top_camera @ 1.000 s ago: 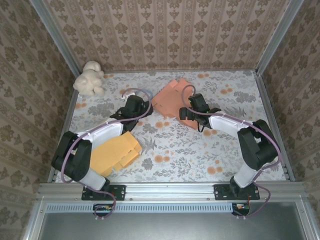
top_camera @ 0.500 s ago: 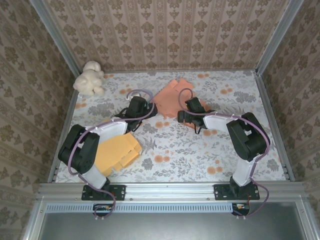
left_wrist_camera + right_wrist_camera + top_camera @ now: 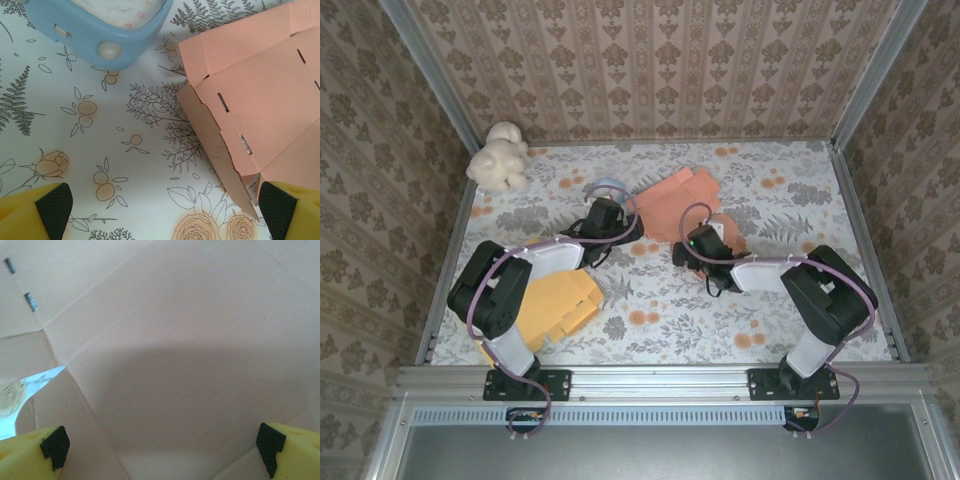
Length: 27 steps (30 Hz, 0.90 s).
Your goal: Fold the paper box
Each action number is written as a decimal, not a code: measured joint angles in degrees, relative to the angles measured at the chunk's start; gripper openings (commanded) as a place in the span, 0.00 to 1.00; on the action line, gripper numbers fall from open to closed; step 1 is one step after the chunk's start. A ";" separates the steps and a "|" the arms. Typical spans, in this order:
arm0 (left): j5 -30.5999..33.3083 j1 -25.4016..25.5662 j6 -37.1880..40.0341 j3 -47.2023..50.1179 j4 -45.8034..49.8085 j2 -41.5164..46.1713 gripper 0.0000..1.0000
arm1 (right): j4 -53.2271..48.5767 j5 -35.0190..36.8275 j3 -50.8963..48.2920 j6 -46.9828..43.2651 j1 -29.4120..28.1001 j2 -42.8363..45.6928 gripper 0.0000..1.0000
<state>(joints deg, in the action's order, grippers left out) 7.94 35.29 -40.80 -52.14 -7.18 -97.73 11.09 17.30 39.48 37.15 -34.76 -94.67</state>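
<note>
1. Since a second ago my left pincer [image 3: 609,216] has slid to the right over the table, closer to the paper box [image 3: 680,205], and its elbow has swung inward.
2. My right pincer [image 3: 697,244] has drawn back toward my bases and to the left. It stood at the box's right near corner before and now sits at its near edge.
3. The box has shifted a little to the right and turned, so its notched far edge points more rightward. It lies flat in the far middle of the table, between my two pincers.
4. Both pincers are released. In the left wrist view the fingers stand wide with only cloth between them, and one pad [image 3: 277,212] is just beside the box's corner; I cannot tell whether it touches. In the right wrist view the pads spread wide over the box's face, grasping nothing.
5. The box is matte salmon-pink corrugated card with fine ribs, creased into panels and cut with narrow slots, one side flap slightly raised.
6. Beyond my left pincer sits a blue plastic piece [image 3: 107,30], smooth with a rounded rim and a pale round stud.
7. A flat yellow card sheet [image 3: 555,305] with stepped flaps and a lumpy cream plush toy [image 3: 498,155] have stayed put on the pale tablecloth [image 3: 770,300] printed with orange roses and grey ferns.
</note>
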 measured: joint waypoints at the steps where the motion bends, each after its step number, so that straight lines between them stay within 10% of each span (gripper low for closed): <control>1: -0.07 0.17 0.00 0.00 -0.13 0.00 1.00 | 0.13 0.87 -0.94 1.05 -1.42 0.76 1.00; 18: -1.33 0.74 0.02 -2.54 -2.16 -3.41 0.94 | -7.08 13.49 -12.61 3.58 -14.23 27.02 0.94; 27: -3.87 0.74 0.33 -5.99 -4.02 -10.51 0.71 | -13.11 16.06 -16.35 1.49 -14.34 42.40 0.91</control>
<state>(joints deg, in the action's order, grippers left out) 4.08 36.03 -40.47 -58.13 -11.20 -108.25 -2.02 33.36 23.14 38.63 -49.10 -52.27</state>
